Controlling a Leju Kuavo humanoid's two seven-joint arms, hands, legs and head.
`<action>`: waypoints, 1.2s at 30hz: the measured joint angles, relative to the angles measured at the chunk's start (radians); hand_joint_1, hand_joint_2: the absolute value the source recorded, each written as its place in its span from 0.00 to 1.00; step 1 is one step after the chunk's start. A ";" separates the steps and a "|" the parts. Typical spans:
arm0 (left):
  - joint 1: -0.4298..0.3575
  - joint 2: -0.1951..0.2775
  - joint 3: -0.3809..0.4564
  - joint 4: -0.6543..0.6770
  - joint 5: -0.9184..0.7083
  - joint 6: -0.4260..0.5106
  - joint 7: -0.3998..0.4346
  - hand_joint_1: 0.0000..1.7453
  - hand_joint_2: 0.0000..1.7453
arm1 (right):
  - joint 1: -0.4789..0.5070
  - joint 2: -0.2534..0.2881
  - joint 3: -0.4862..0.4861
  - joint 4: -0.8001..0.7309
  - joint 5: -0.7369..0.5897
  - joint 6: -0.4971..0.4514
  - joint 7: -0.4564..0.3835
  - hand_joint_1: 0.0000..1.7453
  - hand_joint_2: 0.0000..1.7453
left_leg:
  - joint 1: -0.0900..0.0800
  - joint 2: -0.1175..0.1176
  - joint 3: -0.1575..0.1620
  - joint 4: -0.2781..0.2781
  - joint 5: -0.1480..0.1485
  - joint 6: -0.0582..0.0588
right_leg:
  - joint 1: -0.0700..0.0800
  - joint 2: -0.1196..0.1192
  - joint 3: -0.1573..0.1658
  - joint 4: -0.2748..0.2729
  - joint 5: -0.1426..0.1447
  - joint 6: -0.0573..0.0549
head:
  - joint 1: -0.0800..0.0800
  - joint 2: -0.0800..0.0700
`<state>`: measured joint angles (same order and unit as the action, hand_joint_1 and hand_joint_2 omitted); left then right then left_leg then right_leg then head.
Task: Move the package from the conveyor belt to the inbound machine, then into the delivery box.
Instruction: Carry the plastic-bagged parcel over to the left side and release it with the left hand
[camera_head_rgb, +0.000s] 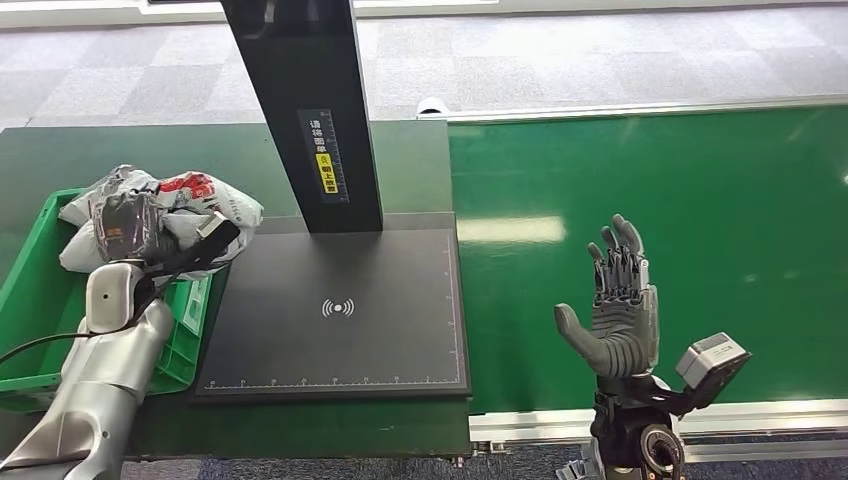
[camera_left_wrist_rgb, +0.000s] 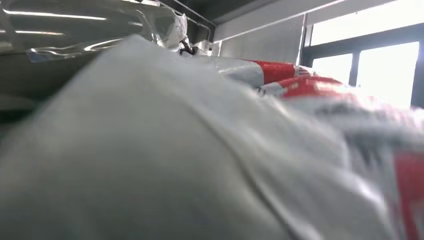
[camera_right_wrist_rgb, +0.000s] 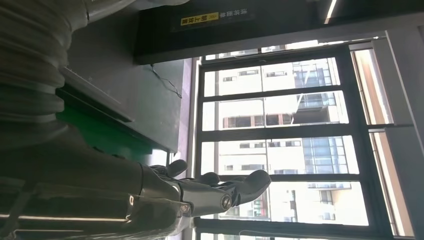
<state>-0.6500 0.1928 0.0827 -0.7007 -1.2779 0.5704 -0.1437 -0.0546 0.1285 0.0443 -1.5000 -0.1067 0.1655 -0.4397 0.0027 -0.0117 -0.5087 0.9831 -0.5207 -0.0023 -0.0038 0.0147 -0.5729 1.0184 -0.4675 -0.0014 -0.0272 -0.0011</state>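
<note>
A white package with red print (camera_head_rgb: 190, 200) lies in the green delivery box (camera_head_rgb: 25, 290) at the left. My left hand (camera_head_rgb: 125, 228) sits on top of it, dark fingers wrapped over the bag. The left wrist view looks at the package (camera_left_wrist_rgb: 200, 150) from very close, blurred white plastic with red patches. My right hand (camera_head_rgb: 618, 305) is raised over the green conveyor belt (camera_head_rgb: 700, 200), fingers pointing up and close together, thumb out and holding nothing. In the right wrist view the right hand's fingers (camera_right_wrist_rgb: 220, 192) stretch out against the windows.
The inbound machine's black platform (camera_head_rgb: 335, 310) lies between box and belt, with its black column (camera_head_rgb: 300, 100) rising at the back. The belt's metal rail (camera_head_rgb: 760, 415) runs along the near edge. A dark green table top (camera_head_rgb: 330, 430) surrounds the platform.
</note>
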 joint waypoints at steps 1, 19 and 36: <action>-0.012 0.003 0.004 0.031 0.007 0.002 -0.009 0.55 1.00 | 0.000 0.000 0.000 0.002 -0.001 -0.001 0.000 0.00 1.00 | 0.000 0.000 0.000 0.000 0.000 0.000 | 0.000 0.000 0.000 0.000 0.000 0.000 | 0.000 0.000; 0.016 -0.057 0.264 -0.065 1.023 -0.587 -0.440 0.00 0.25 | 0.001 -0.004 -0.003 0.031 -0.005 -0.022 0.000 0.00 1.00 | 0.000 0.000 -0.001 0.000 0.002 -0.002 | 0.000 0.000 -0.002 0.001 0.001 -0.001 | 0.000 0.000; 0.414 -0.294 0.017 -0.812 1.304 -0.502 -0.458 0.00 1.00 | -0.060 -0.008 0.022 0.219 0.201 -0.097 -0.088 0.00 1.00 | 0.000 -0.001 -0.004 0.000 0.001 -0.001 | 0.000 0.000 -0.004 0.000 0.001 -0.001 | 0.000 0.000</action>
<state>-0.2363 -0.1010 0.0999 -1.5124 0.0262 0.0688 -0.6021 -0.1144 0.1206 0.0662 -1.2807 0.0943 0.0687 -0.5279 0.0027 -0.0123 -0.5123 0.9832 -0.5199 -0.0037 -0.0039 0.0145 -0.5766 1.0180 -0.4667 -0.0024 -0.0272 -0.0012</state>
